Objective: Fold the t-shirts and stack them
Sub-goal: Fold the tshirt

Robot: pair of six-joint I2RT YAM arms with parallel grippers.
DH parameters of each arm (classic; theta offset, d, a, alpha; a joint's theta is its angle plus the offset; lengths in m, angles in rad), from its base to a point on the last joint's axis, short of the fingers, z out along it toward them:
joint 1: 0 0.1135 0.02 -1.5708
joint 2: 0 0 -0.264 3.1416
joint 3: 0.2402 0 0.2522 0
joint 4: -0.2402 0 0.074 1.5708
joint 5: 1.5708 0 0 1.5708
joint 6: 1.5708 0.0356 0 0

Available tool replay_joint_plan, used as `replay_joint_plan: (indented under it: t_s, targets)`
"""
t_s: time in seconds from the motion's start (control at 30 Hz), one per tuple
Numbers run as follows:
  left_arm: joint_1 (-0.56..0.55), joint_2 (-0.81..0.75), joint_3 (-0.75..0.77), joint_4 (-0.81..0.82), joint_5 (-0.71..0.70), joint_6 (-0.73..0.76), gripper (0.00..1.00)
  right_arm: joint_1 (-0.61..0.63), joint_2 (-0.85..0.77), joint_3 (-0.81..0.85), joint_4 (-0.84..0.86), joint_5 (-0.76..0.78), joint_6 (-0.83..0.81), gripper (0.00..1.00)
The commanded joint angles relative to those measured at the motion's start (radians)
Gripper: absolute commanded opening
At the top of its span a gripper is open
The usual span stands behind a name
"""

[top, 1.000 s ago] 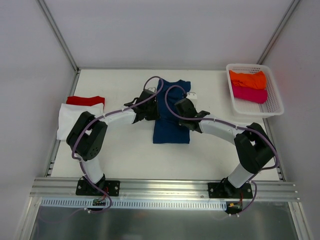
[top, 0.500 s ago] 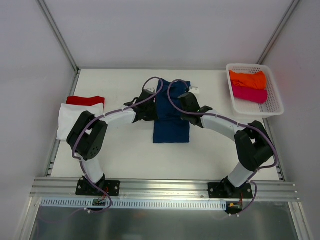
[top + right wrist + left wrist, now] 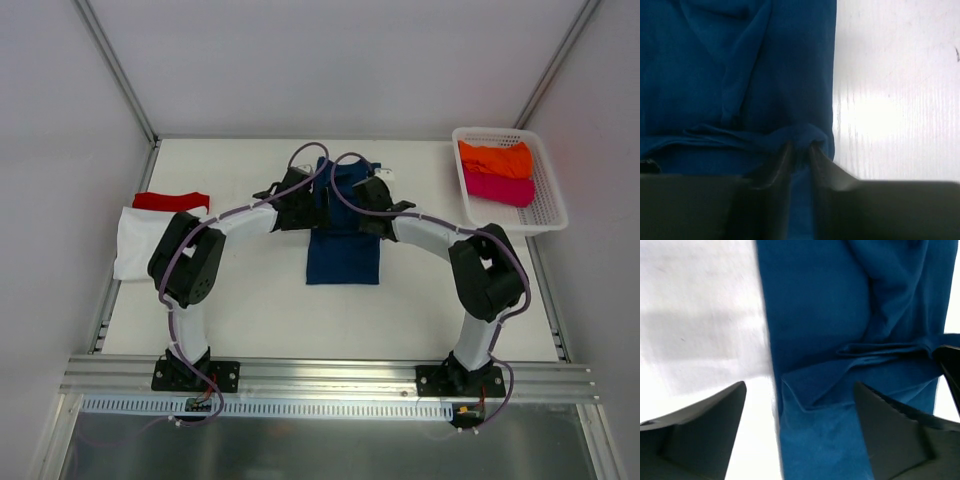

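no text, label, brand, number or sign can be read in any view; the navy blue t-shirt (image 3: 343, 258) shows only plain cloth in the top view and in both wrist views.
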Motion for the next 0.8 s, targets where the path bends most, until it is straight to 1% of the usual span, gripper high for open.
replay_joint_plan:
  t_s: [0.0, 0.03, 0.13, 0.17, 0.27, 0.37, 0.4, 0.43, 0.47, 0.53, 0.57, 0.6, 0.63, 0.67, 0.77]
  targets:
    - [0.015, -0.016, 0.067, -0.004, -0.048, 0.034, 0.93, -0.025, 0.021, 0.108, 0.006, 0.019, -0.043, 0.39]
    - [0.015, -0.023, 0.078, -0.003, -0.087, 0.056, 0.98, -0.028, 0.025, 0.126, 0.007, 0.052, -0.072, 0.44]
    - [0.015, -0.054, 0.121, -0.003, -0.175, 0.089, 0.99, -0.035, 0.032, 0.203, 0.006, 0.120, -0.147, 0.47]
    - [0.015, -0.066, 0.135, -0.003, -0.187, 0.094, 0.99, -0.038, 0.026, 0.221, -0.003, 0.135, -0.165, 0.51]
    - [0.015, -0.118, 0.150, -0.004, -0.204, 0.120, 0.99, -0.044, 0.001, 0.278, -0.037, 0.166, -0.207, 0.52]
    - [0.015, -0.178, 0.124, -0.030, -0.188, 0.113, 0.99, -0.044, -0.072, 0.245, -0.054, 0.146, -0.207, 0.52]
    - [0.014, -0.197, 0.107, -0.036, -0.177, 0.091, 0.99, -0.041, -0.123, 0.222, -0.052, 0.107, -0.208, 0.52]
    - [0.015, -0.235, 0.058, -0.038, -0.158, 0.079, 0.99, -0.039, -0.146, 0.173, -0.051, 0.085, -0.204, 0.52]
    - [0.015, -0.253, 0.034, -0.035, -0.114, 0.064, 0.98, -0.036, -0.169, 0.147, -0.055, 0.065, -0.187, 0.50]
    - [0.014, -0.303, -0.044, -0.036, -0.062, 0.008, 0.87, -0.027, -0.224, 0.070, -0.046, 0.013, -0.175, 0.45]
    - [0.009, -0.313, -0.065, -0.030, -0.025, -0.004, 0.78, -0.024, -0.237, 0.050, -0.046, -0.003, -0.155, 0.30]
    - [0.005, -0.329, -0.083, -0.029, -0.016, -0.021, 0.42, -0.019, -0.252, 0.032, -0.046, -0.028, -0.143, 0.20]
    - [0.000, -0.335, -0.112, -0.030, -0.016, -0.029, 0.19, -0.019, -0.257, -0.001, -0.037, -0.044, -0.132, 0.01]
    - [-0.011, -0.338, -0.124, -0.029, -0.025, -0.036, 0.00, -0.018, -0.258, -0.018, -0.025, -0.058, -0.120, 0.01]
    - [-0.023, -0.326, -0.151, -0.029, -0.037, -0.039, 0.00, -0.016, -0.228, -0.035, 0.000, -0.133, -0.098, 0.00]
